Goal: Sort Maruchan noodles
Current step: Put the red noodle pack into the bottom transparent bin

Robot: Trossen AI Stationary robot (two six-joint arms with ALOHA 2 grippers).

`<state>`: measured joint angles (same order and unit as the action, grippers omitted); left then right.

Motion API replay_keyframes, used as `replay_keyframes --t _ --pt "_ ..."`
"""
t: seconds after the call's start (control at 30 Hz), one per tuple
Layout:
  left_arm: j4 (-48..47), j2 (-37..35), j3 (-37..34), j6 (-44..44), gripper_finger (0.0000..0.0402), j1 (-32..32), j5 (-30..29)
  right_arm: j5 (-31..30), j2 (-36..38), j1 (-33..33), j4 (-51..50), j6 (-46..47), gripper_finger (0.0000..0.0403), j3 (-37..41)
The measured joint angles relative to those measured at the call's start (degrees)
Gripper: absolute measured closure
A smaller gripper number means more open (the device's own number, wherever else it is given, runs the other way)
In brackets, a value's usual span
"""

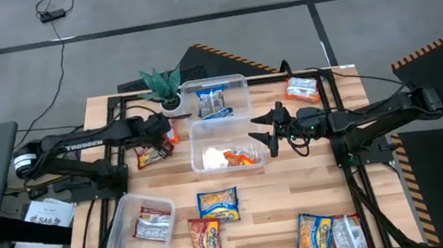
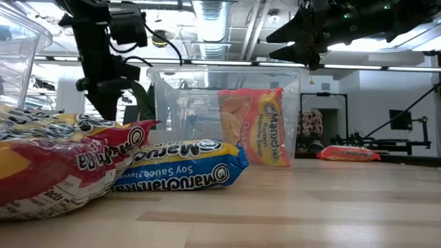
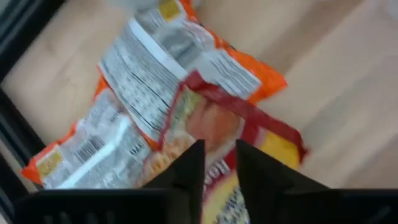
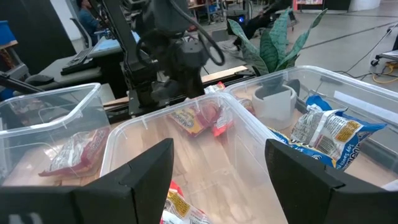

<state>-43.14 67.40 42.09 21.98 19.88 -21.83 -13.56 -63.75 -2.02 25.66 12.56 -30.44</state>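
Ramen packets lie across the wooden table. A red-and-yellow packet [image 1: 151, 155] [image 3: 249, 134] rests partly on two orange packets [image 3: 155, 81] near the table's left side. My left gripper [image 1: 161, 138] [image 3: 219, 165] is in the air above it, its fingers nearly together. My right gripper [image 1: 266, 131] [image 4: 217, 168] hangs open in the air over the right end of the middle clear tub [image 1: 205, 128], touching nothing. That tub holds orange packets [image 1: 238, 157]. The far tub [image 1: 237, 80] holds a blue packet [image 1: 212, 102], and the near-left tub [image 1: 125, 237] holds a red-and-silver one [image 1: 152, 223]. My left gripper is above the red-and-yellow packet with nothing between its two fingers [image 3: 193, 165], near the packet's middle [image 3: 219, 140], coming from above and pointing down. The packet still lies flat on the orange packets and the table. The fingers do not touch the packet yet.
Loose packets: an orange one [image 1: 302, 89] at the far right, a blue-and-yellow one [image 1: 217, 205] and a red one [image 1: 206, 236] near the front, several more [image 1: 330, 234] at the near right corner. A potted plant [image 1: 164, 84] stands by the far tub.
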Motion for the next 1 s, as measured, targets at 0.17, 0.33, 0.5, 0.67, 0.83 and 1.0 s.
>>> replay_keyframes --t 0.17,0.33,0.5,0.67,0.83,1.0 --pt "3.8 3.8 0.0 -0.4 0.0251 0.9 0.2 0.0 0.0 0.0 -0.1 0.0 0.0127 0.0" --pt "4.0 7.2 0.0 1.3 0.0206 0.8 -1.3 0.0 0.0 0.0 -1.4 0.0 0.0127 0.0" --pt "3.8 8.8 0.0 4.4 0.0185 0.8 -6.8 0.0 0.0 0.0 -1.6 0.0 0.0127 0.0" --pt "3.9 8.8 0.0 6.5 0.018 0.8 -8.0 0.0 0.0 0.0 -1.6 0.0 0.0127 0.0" --pt "4.1 8.8 0.0 7.8 0.0179 0.8 -7.1 0.0 0.0 0.0 -1.6 0.3 0.0127 0.0" --pt "4.1 8.8 0.0 9.1 0.0179 0.9 -7.0 0.0 0.0 0.0 -1.6 0.5 0.0127 0.0"
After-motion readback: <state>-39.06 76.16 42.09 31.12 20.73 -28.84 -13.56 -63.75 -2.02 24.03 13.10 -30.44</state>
